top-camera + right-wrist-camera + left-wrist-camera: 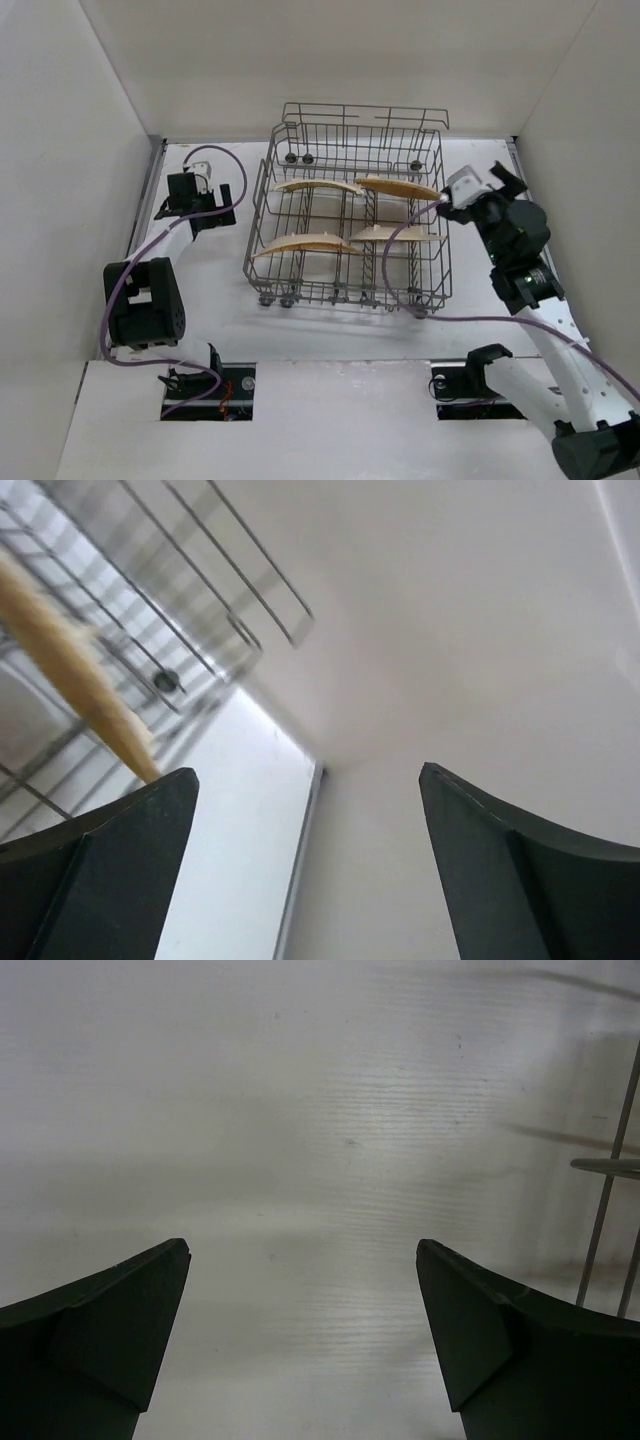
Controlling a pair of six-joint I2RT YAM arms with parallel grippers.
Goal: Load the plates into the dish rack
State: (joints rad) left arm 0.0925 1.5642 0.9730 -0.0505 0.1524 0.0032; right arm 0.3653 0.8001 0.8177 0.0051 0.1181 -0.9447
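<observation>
Four plates [318, 185] stood edge-on in the dish rack [258, 215]. The left gripper [303, 1255] and right gripper [308, 778] were both spread wide, empty. Plates looked light, stiff, ribbed; best pinched at the upper rim.

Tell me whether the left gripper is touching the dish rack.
Apart. Top external view shows a strip of table between the left gripper and the dish rack.

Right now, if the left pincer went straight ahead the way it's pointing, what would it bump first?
Probably just the bare white tabletop; nothing else shows ahead of the open left pincer. The dish rack stands off to one side, out of that line.
</observation>
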